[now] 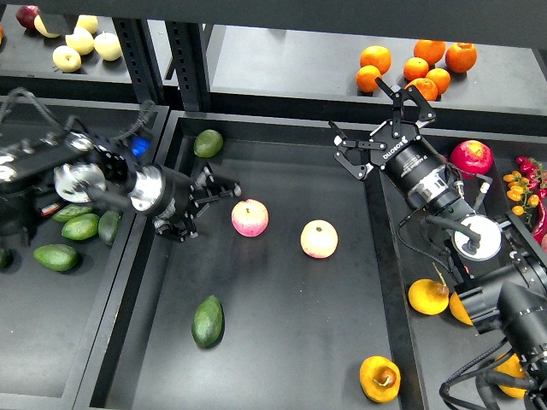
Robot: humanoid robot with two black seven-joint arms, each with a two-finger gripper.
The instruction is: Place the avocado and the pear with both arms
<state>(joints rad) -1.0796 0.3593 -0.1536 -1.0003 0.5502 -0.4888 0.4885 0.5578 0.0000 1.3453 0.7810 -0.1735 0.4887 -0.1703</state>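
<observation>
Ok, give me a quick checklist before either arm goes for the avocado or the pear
1. Avocado unobstructed in the middle tray: ok.
2. Pear reachable near the tray's lower right edge: ok, though close to the wall.
3. Left tool empty: ok, holds nothing.
4. Right tool open and empty: ok.
5. Left tool open wide enough: ok.
6. Two apples clear of both targets: ok.
</observation>
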